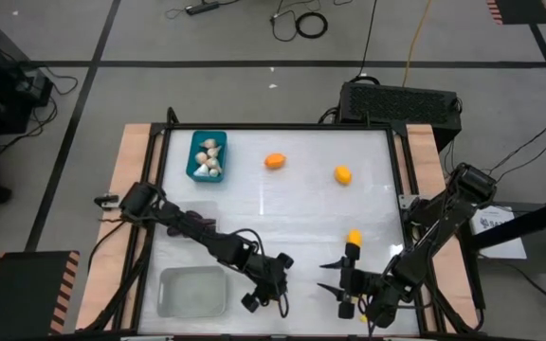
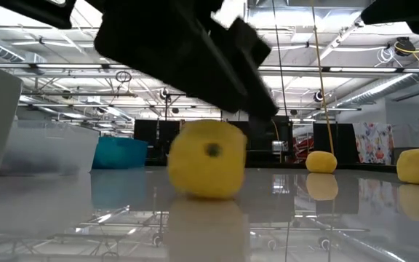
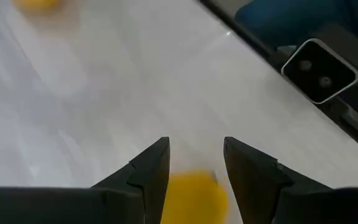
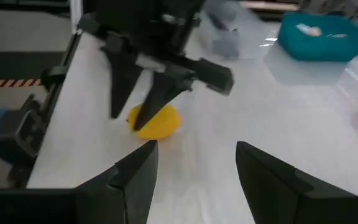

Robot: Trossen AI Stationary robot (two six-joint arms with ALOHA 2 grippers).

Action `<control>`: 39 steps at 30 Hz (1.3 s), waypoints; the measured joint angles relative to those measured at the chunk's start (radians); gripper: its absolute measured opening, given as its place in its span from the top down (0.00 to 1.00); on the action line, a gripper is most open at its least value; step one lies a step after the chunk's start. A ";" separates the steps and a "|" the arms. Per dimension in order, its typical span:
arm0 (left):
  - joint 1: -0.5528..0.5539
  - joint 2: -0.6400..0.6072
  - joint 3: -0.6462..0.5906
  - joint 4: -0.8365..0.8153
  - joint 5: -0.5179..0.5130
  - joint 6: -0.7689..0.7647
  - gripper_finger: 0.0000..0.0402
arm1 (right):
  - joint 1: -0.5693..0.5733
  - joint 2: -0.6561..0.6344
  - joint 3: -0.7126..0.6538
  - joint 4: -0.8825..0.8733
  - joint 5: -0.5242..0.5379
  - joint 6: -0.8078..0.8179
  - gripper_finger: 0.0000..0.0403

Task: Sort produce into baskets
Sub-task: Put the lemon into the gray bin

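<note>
The left gripper (image 3: 194,142) is being held low over a lemon (image 2: 208,169) at the far side of the table (image 1: 282,218) from the teal bin (image 1: 191,161), diagonally across. From above, this lemon is being hidden entirely by the dark arm. It is being shown only by the table-level view, where it is resting on the glossy white top as a rounded, matte yellow lump with a small dark stem dimple, and by the two wrist views. In the left wrist view the two tapered black fingers are being kept apart with a clear gap between them, and the yellow is being glimpsed beyond that gap; nothing is being gripped, and whether the lemon is being touched cannot be told. The right gripper (image 4: 197,146) is being held just beside it, farther still from the teal bin, with its fingers spread apart and nothing between them. Whitish, knobbly bulbs (image 1: 209,159) are being shown inside the teal bin by the overhead view and the right wrist view. Two more lemons (image 1: 274,161) (image 1: 343,174) are lying apart on the table beside that bin. A pale, translucent bin (image 1: 192,273) with rounded corners is standing well apart from the teal bin, toward the left arm.
</note>
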 joint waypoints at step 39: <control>-0.043 0.057 0.185 -0.488 -0.227 0.688 0.23 | -0.083 0.000 0.000 -0.017 0.053 0.020 0.48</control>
